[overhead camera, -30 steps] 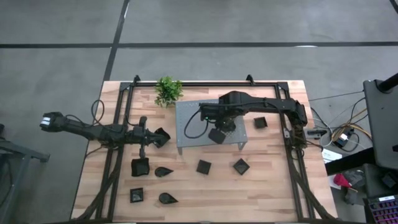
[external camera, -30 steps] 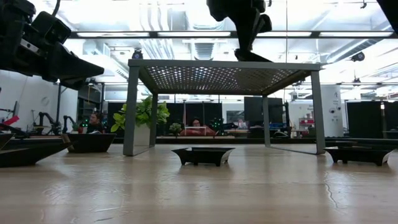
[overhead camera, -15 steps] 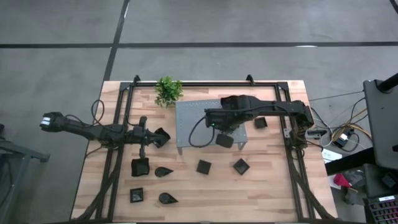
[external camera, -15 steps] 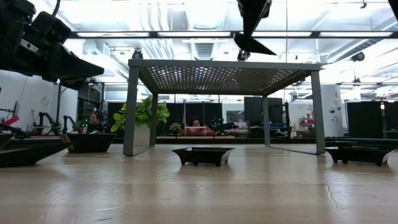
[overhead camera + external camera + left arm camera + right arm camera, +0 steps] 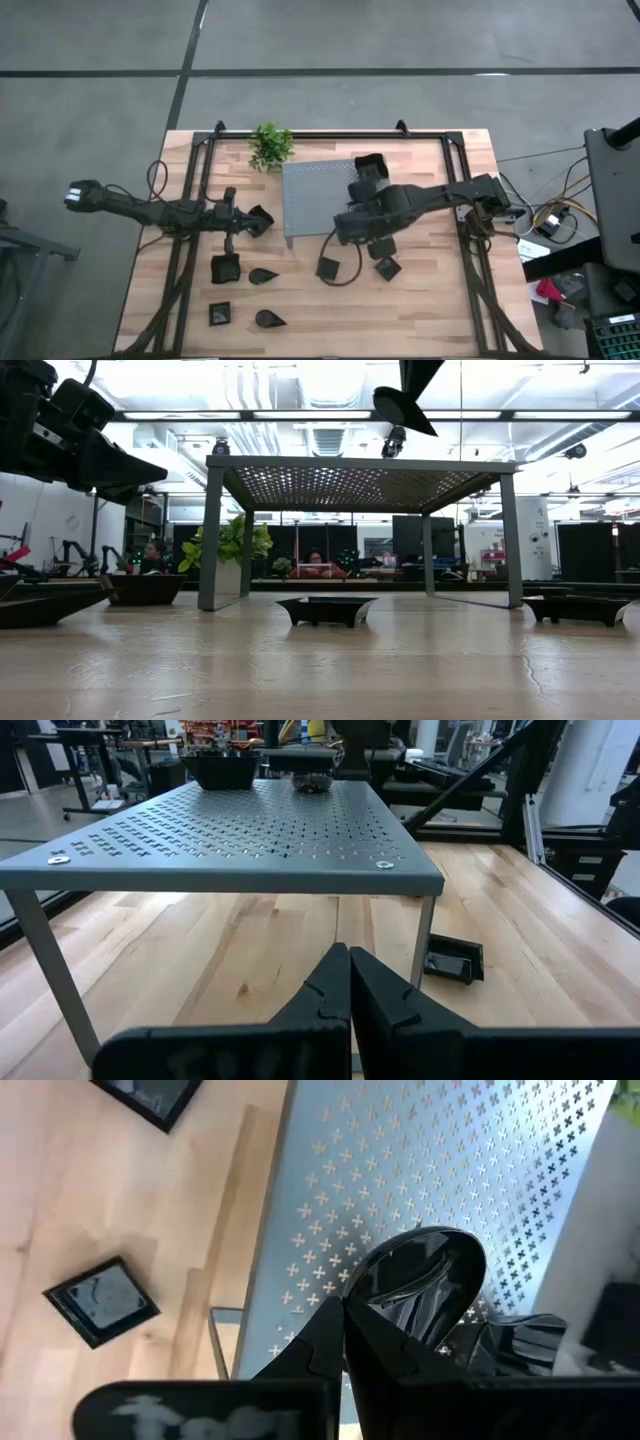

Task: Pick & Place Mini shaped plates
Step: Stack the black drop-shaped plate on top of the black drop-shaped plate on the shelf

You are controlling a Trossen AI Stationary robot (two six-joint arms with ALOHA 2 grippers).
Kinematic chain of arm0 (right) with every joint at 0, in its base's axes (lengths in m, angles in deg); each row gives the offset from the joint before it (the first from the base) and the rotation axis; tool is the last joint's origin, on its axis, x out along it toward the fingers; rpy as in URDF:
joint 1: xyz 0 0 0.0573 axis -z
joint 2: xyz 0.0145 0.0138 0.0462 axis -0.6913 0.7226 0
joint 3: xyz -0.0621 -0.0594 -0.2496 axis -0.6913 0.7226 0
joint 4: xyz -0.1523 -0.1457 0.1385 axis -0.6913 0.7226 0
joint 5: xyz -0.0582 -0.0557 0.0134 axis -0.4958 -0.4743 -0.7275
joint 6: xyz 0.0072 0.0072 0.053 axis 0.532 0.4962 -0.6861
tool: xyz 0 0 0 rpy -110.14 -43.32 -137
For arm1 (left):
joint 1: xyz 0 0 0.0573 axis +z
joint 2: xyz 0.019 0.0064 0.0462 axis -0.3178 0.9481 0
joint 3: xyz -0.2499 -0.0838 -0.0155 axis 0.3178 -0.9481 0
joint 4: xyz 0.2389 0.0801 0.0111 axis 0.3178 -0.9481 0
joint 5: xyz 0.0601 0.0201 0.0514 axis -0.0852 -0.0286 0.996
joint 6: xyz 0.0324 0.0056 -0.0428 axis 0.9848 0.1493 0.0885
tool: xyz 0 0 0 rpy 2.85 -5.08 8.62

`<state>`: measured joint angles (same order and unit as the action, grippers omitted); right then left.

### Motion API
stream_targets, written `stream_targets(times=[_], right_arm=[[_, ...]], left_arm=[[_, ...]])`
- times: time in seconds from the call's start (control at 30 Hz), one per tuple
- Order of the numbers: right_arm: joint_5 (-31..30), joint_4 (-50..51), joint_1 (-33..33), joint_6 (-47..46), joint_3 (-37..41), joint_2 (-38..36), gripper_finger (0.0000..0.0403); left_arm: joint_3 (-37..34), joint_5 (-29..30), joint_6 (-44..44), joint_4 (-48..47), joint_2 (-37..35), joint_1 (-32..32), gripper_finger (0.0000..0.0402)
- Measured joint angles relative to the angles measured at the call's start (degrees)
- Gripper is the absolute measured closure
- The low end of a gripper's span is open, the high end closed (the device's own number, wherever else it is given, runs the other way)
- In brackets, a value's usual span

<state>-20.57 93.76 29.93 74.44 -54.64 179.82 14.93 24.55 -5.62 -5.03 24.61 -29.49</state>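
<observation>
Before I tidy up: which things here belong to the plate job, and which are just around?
Job: teardrop plate in right end effector; black plates on table; left end effector.
Around: perforated metal stand; potted plant.

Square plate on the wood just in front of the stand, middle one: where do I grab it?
Grip the square plate by one raised rim wall, coming straight down, one finger inside and one outside. It sits flat and upright on the table, low, with walls flaring outward, so a sideways pinch would likely slip.
</observation>
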Motion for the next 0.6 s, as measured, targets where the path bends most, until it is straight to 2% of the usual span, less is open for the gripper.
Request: stream_targets(times=[0.13,0.6], right_arm=[[-2.9,-0.1,-2.5,-1.2,1.3,0.0,0.0394],[-5.9,-0.9,-18.2,18.1,9.1,0.0,0.0394]], left_arm=[[0.0,0.0,0.0,0.0,0.0,0.0,0.0401],[0.0,0.0,0.0,-0.1,0.0,0.0,0.0401]])
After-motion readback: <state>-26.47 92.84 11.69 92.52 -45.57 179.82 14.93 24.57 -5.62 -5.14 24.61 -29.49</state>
